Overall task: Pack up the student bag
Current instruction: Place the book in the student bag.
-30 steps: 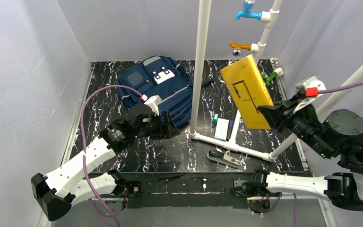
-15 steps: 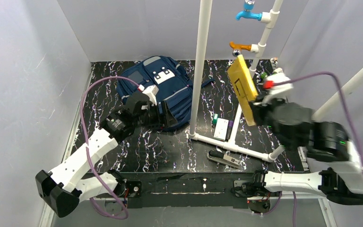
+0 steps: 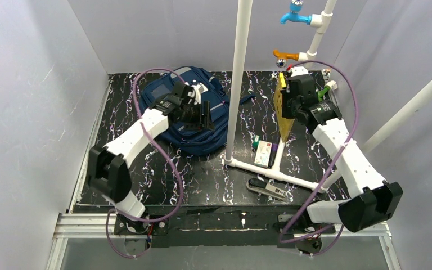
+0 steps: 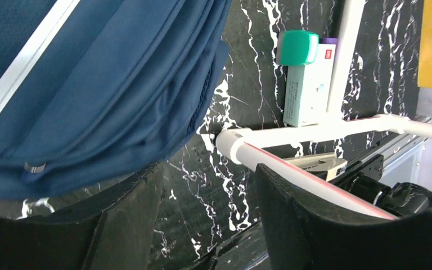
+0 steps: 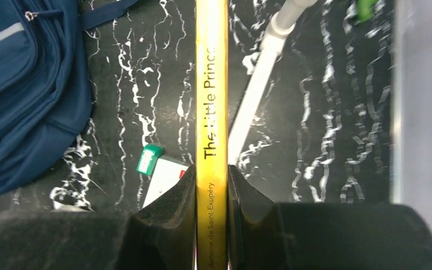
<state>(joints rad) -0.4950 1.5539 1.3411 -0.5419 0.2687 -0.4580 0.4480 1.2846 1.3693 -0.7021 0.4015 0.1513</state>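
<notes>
Nearest the arm bases, a dark, flat, oblong tool [image 3: 267, 188] lies on the black marbled table top [image 3: 202, 180]. It sits on the near side of the white pipe frame [image 3: 259, 167], just short of the frame's floor bar. Just beyond that bar, to the right of the frame's tall upright, lies a small white carton with a green cap [image 3: 263, 153]. The left wrist view also shows the carton [image 4: 306, 84], close beside another floor pipe.

To the left of the upright, the student bag [image 3: 216, 121] lies flat on the table, reaching from about level with the frame's base to the back wall. Its near edge comes close to the foot of the upright. The left gripper [image 3: 201, 116] hangs over the bag's near half. Its fingers [image 4: 118, 225] are spread wide with nothing between them, and navy fabric [image 4: 107, 84] fills the upper left of its camera view.

To the right of the upright, the right gripper [image 3: 290, 107] is clamped on a yellow book [image 3: 284, 126] held on edge above the table. Its wrist camera looks along the spine [image 5: 211, 84], which reads "The Little Prince", with a black finger [image 5: 169, 197] pressed against each cover.

Farther back, the frame's slanted pipe carries a green tap [image 3: 329, 87], an orange tap [image 3: 286, 55] and, highest in view, a blue tap [image 3: 293, 14].
</notes>
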